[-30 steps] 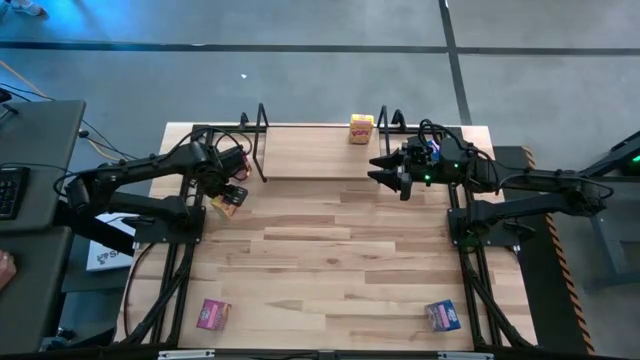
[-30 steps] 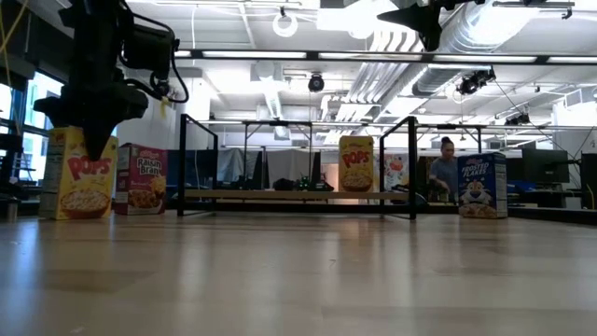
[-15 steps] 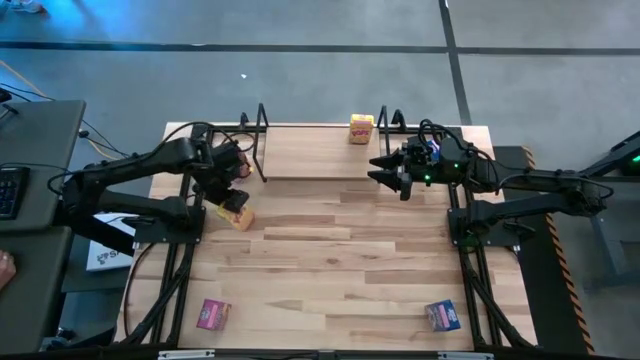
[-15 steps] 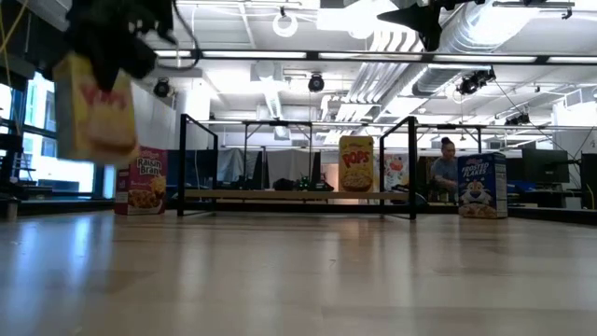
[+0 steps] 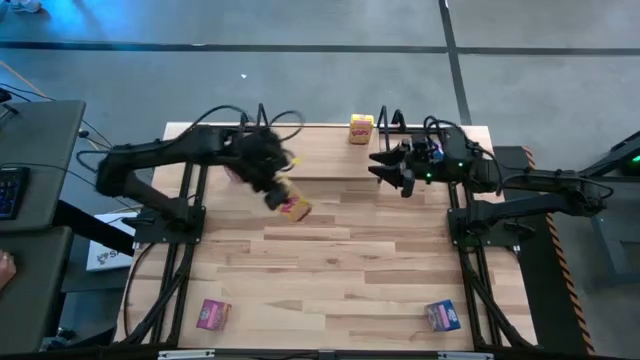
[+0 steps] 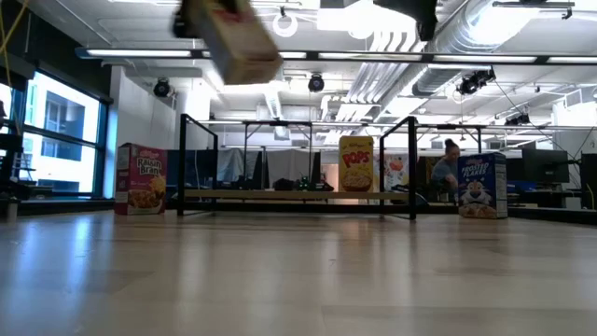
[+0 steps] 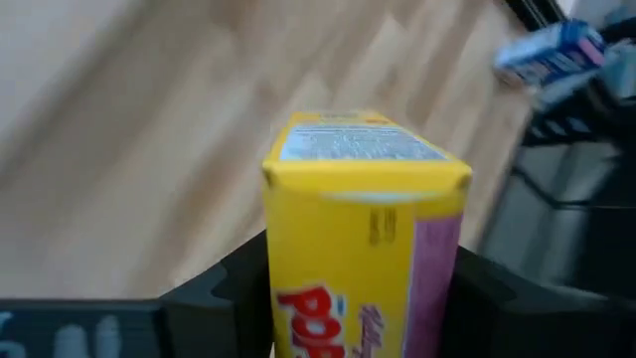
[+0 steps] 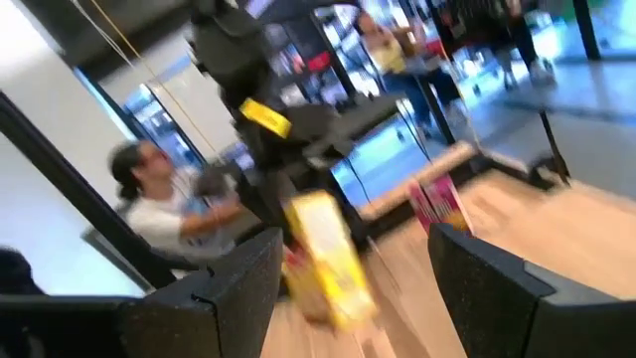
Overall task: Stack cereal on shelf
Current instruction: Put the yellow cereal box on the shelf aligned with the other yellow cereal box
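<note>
Left gripper [image 5: 281, 196] clamped on yellow cereal box [image 5: 294, 207] (airborne, tilted, long axis slanting down from fingers) just before shelf [image 5: 320, 152]. Left arm stretched toward table centre. Right gripper [image 5: 385, 168] open, empty, beside shelf's right end.

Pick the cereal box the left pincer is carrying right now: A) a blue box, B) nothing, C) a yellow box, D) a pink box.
C: the left wrist view shows the yellow box clamped between the left pincer fingers, and the low view shows it lifted above the table.
</note>
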